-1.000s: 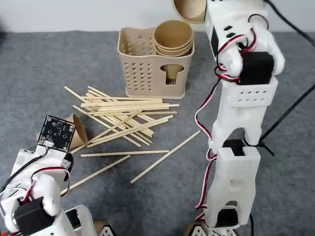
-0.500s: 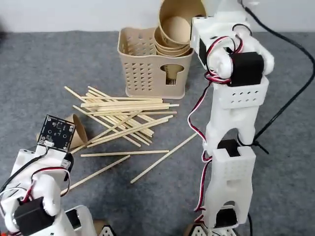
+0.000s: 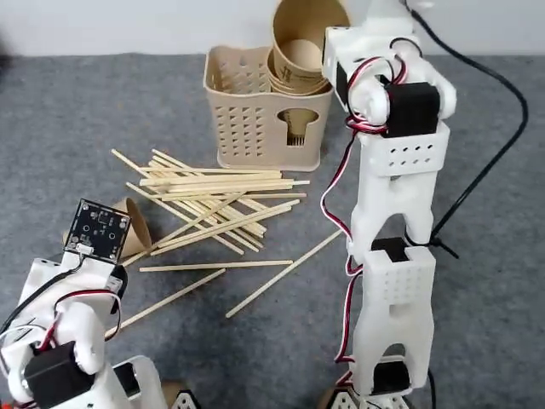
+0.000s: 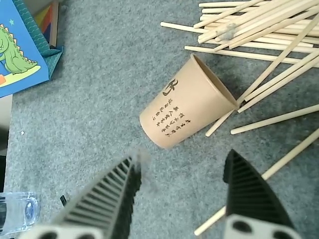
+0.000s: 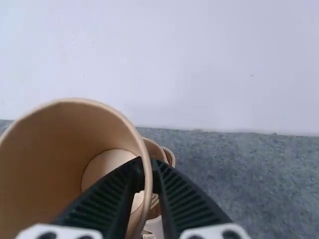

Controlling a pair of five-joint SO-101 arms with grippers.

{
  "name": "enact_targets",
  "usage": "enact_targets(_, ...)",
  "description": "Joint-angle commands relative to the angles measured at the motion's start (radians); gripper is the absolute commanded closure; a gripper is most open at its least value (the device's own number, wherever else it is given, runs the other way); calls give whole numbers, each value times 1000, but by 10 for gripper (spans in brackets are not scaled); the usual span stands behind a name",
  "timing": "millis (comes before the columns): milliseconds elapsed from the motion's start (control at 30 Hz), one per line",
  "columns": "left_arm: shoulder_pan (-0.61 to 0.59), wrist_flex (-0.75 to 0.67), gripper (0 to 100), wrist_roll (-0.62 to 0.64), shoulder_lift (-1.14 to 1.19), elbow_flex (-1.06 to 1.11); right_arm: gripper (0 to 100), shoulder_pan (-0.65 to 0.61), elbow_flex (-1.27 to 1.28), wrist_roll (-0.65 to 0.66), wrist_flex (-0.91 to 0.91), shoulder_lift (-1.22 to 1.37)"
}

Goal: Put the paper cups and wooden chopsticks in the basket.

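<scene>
The beige slotted basket stands at the back with a stack of paper cups in it. My right gripper is shut on the rim of another paper cup, which hangs tilted just above that stack. The held cup has its mouth toward the right wrist camera. A third paper cup lies on its side near my left gripper, which is open a short way in front of its base. Wooden chopsticks lie scattered between the basket and the lying cup.
Grey felt covers the table. Loose chopsticks lie in the middle and left of the table. A blue dinosaur box and a clear object sit at the felt's edge near the left arm. A white wall runs behind the basket.
The right arm has swung its cup leftward and down, from behind the basket's right corner to over the stacked cups. The left arm has not moved.
</scene>
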Motion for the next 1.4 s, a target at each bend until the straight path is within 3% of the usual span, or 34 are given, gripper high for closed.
enact_targets(0,0,6,742,-3,-6,-2,991,-7,-5,3,-30,-41)
enact_targets(633,0,8,742,-3,-6,-1,991,-1,-8,-3,-22,47)
enact_targets(967,0,91,742,-2,-6,-8,987,13,-2,3,-21,94)
enact_targets(1167,0,91,742,-2,-6,-8,815,8,-3,43,47,108)
enact_targets(1367,0,91,742,-2,-6,-8,806,10,-15,12,1,99)
